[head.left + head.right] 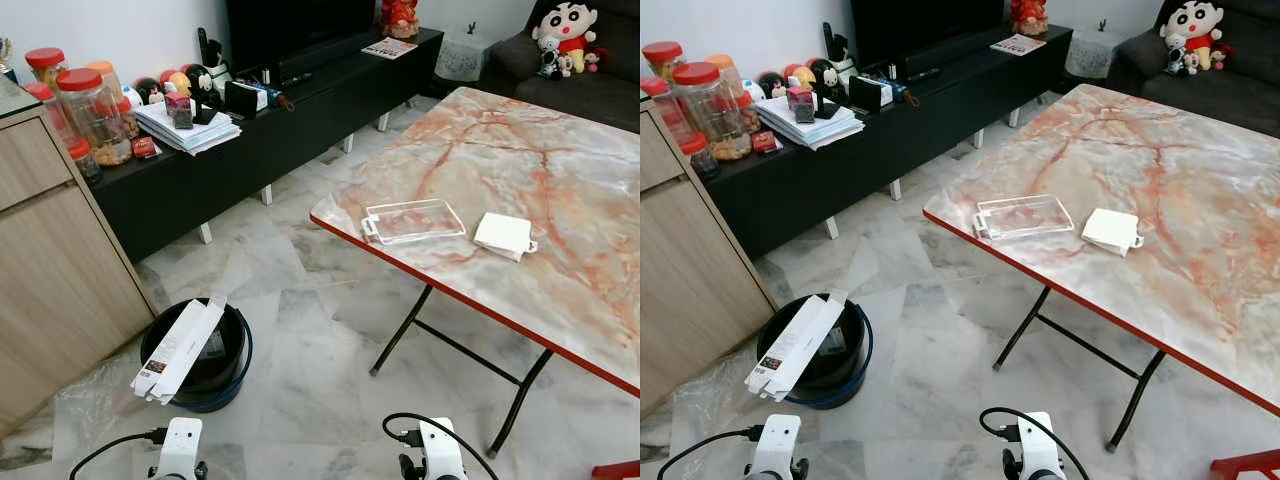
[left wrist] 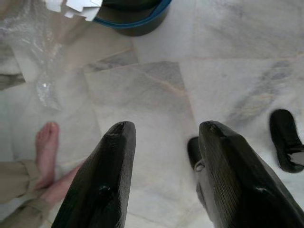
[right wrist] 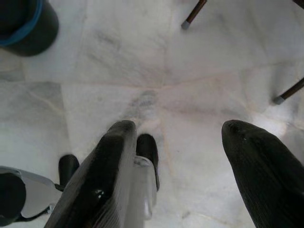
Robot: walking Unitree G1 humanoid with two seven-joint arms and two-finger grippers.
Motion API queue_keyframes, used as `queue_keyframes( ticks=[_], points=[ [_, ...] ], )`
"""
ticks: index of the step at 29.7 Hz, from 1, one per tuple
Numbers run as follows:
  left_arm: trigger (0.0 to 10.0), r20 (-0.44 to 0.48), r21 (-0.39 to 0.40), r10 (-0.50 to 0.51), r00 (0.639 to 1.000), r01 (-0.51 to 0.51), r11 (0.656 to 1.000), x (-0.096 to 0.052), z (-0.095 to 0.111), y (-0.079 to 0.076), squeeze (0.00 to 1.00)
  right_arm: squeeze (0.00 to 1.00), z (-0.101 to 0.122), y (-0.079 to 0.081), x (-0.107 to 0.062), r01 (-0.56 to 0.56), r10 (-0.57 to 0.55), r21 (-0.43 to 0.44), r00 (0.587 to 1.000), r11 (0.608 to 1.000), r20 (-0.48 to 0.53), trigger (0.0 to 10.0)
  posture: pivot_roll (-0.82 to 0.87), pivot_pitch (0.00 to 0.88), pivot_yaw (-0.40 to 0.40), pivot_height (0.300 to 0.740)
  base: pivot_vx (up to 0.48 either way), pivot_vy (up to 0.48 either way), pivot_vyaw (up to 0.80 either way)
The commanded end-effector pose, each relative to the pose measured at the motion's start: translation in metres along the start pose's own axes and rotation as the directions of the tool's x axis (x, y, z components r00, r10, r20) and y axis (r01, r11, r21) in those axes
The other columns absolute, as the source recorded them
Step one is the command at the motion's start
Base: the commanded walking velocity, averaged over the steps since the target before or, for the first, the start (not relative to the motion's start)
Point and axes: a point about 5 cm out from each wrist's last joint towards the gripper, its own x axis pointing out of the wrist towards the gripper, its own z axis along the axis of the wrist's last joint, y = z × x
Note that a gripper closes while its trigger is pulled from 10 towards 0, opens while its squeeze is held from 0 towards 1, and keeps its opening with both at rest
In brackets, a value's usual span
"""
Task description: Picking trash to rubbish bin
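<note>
**Both arms down, trash on bench and in bin**

I see the marble-topped folding bench (image 1: 560, 200) ahead and to my right. Near its red front edge lies a clear plastic tray (image 1: 413, 220), flat, and just beside it, apart from it, a small white box (image 1: 505, 235).

On the floor to my left stands the black rubbish bin (image 1: 236, 368) with a blue rim. A long white carton (image 1: 178, 350) leans out of it, tilted, its lower end hanging over the rim toward me. Crumpled clear plastic sheet (image 2: 40, 76) lies on the floor close to the bin.

Left hand (image 2: 164, 137) hangs low over the marble floor (image 1: 300, 300), fingers (image 2: 107, 180) spread wide apart, gripping nothing. Right hand (image 3: 178, 137) likewise hangs over the floor, fingers (image 3: 102, 175) wide apart, nothing between them; the bench's leg feet (image 3: 186, 23) lie beyond it.

In the left wrist view a person's bare feet (image 2: 46, 152) and a tan trouser hem stand on the floor beside me.

Behind the bin: a wooden cabinet (image 1: 50, 280) and a low black TV console (image 1: 290, 120) carrying jars with red lids (image 1: 88, 105), a stack of papers (image 1: 185, 130) and small figures. A dark sofa (image 1: 580, 80) with plush toys sits at far right
</note>
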Motion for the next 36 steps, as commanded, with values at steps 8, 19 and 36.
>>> queue_keyframes(
  ticks=[8, 19, 36],
  points=[
    [10.0, -0.015, -0.002, 0.005, 1.0, -0.005, 1.0, 0.0, 0.0, 0.0, 0.0, 0.0, 0.001, -0.003, 0.0, 0.014, -0.014, 0.008, 1.0, 1.0, 0.002, 10.0, 0.0, 0.0, -0.011, 0.74, 0.0, 0.0, -0.78],
    [10.0, -0.025, -0.001, 0.009, 1.0, -0.009, 1.0, 0.0, -0.004, 0.003, 0.0, 0.0, -0.003, -0.002, -0.001, 0.018, -0.018, 0.023, 1.0, 1.0, -0.006, 10.0, 0.0, 0.0, -0.002, 0.74, 0.0, 0.0, -0.78],
    [10.0, 0.022, -0.004, 0.007, 1.0, -0.007, 1.0, 0.001, 0.008, 0.001, 0.0, 0.0, -0.002, -0.001, 0.0, 0.017, -0.017, 0.031, 1.0, 0.999, -0.003, 10.0, 0.01, 0.003, -0.005, 0.74, 0.0, 0.0, -0.78]
  ],
)
